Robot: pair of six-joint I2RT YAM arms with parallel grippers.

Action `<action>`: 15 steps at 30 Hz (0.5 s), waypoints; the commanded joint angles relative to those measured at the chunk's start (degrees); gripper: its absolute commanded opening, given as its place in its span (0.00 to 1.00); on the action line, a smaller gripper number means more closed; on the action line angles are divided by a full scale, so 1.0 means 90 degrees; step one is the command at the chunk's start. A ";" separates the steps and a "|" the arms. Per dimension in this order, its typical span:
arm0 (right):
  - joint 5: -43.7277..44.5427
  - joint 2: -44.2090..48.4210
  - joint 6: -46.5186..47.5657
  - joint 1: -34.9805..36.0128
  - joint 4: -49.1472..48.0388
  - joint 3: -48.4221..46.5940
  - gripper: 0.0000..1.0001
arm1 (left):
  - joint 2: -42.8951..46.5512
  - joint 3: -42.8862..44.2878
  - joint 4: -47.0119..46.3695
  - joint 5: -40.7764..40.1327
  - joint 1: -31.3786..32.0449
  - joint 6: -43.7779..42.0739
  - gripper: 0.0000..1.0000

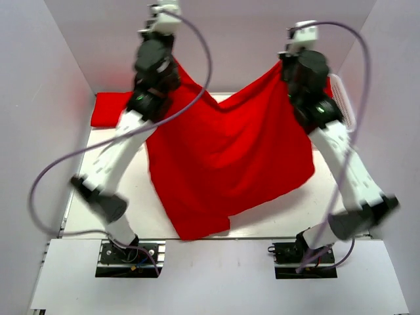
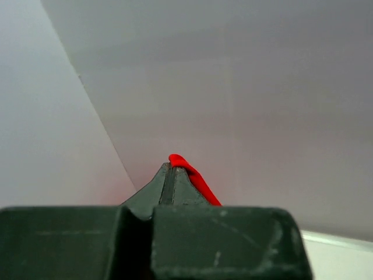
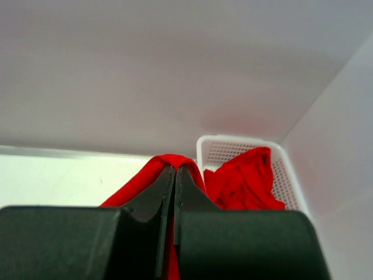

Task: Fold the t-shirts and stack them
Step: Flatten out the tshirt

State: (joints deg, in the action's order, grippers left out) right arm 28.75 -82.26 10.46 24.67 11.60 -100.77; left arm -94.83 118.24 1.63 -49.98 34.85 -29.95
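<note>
A bright red t-shirt (image 1: pixel 230 154) hangs spread between both raised arms, its lower edge drooping toward the near table edge. My left gripper (image 2: pixel 172 168) is shut on its upper left corner; a bit of red cloth (image 2: pixel 195 178) shows past the fingertips. My right gripper (image 3: pixel 175 168) is shut on the upper right corner, with cloth (image 3: pixel 166 159) folded over the tips. A folded red t-shirt (image 1: pixel 108 108) lies at the far left of the table. More red t-shirts (image 3: pixel 242 181) are bunched in the basket.
A white plastic mesh basket (image 3: pixel 233 146) stands at the far right corner; it also shows in the top view (image 1: pixel 346 100). White enclosure walls (image 1: pixel 39 98) close in the left, back and right. The table's near edge (image 1: pixel 216 240) runs in front of the arm bases.
</note>
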 commanded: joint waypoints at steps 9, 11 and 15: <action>-0.0712 -0.1633 0.0353 -0.0299 -0.1209 -0.3337 0.00 | -0.0813 0.2556 -0.1608 0.2103 -0.0884 -0.0579 0.00; -0.0753 -0.1242 0.0235 -0.0309 -0.1201 -0.2673 0.00 | -0.0598 0.2440 -0.1422 0.2106 -0.0884 -0.0491 0.00; -0.0812 -0.0422 0.0010 -0.0338 -0.1542 -0.1081 0.00 | 0.0251 0.1271 -0.0485 0.2068 -0.0884 -0.0042 0.00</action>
State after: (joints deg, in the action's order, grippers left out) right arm 22.57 -90.02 11.92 22.11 3.38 -116.11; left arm -101.12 133.67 -5.50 -33.93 26.57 -33.74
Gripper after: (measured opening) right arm 0.009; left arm 0.020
